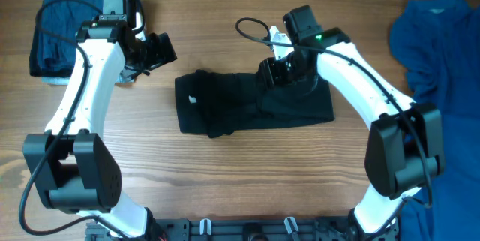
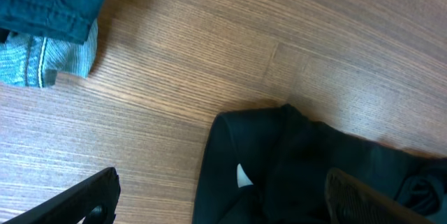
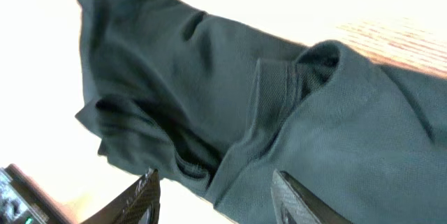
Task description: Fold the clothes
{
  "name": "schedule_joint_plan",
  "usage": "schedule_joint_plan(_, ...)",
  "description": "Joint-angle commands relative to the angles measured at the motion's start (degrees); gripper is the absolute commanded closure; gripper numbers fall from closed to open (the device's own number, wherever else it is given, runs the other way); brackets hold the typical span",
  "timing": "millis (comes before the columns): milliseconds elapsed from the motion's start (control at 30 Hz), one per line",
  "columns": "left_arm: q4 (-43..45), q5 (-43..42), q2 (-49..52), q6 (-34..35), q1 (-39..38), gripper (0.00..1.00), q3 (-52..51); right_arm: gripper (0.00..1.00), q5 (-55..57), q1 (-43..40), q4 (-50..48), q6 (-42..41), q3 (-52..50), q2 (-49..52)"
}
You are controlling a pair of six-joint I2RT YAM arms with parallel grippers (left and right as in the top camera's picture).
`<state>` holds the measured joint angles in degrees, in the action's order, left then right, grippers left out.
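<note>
Overhead, the black polo (image 1: 251,104) lies bunched at the middle of the bench (image 1: 225,188); the right tool (image 3: 215,192) hovers spread above its collar (image 3: 279,84), the left tool (image 2: 222,185) spread beside it. A shallow pinch could catch one layer only, dragging the fold apart.

Overhead is bright, even and sharp, with soft shadows on the table (image 1: 225,181). The right wrist view is overexposed — table left of the right claw (image 3: 213,176) burns white, and the polo (image 3: 314,126) above it looks washed grey. The left claw (image 2: 220,182) has soft, dim fingers (image 2: 91,196).
</note>
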<state>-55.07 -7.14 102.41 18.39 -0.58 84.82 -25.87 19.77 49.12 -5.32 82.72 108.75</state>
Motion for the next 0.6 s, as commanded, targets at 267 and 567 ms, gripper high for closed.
schedule_joint_plan(267, 2.75, 0.52, -1.27, 0.28, 0.07, 0.07, 0.76, 0.96, -4.52, -5.99, 5.57, 3.61, -3.87, -3.19)
schedule_joint_plan(567, 2.32, 0.55, -1.27, 0.26, 0.07, 0.07, 0.74, 0.96, -0.37, -2.36, -16.57, -1.07, -26.77, -3.17)
